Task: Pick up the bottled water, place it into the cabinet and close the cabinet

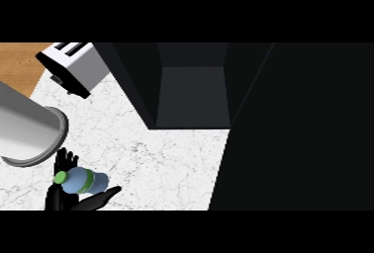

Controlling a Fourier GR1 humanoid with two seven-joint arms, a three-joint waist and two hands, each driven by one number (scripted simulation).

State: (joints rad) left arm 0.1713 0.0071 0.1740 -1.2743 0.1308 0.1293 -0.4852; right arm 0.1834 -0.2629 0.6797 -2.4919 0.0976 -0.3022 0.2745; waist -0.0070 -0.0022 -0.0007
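Open around the bottled water (84,181) at about seven o'clock in the head view, the left robot hand (67,195) extends its fingers and spreads its thumb beside the blue bottle, whose green cap (61,177) points toward nine o'clock. Bottle and hand show over the white marbled surface (168,163). At about nine o'clock, just above the fingertips, a large grey cylinder (29,133) angles in from the left edge, its rim close to the hand. A silver toaster (73,66) sits at about eleven o'clock, beside a strip of wood-toned floor (18,62). The open cabinet (194,94) stands at twelve o'clock, its dark interior facing the viewer, well apart from the bottle. Its black door (300,128) fills the frame from one to five o'clock. The right robot hand is out of view.
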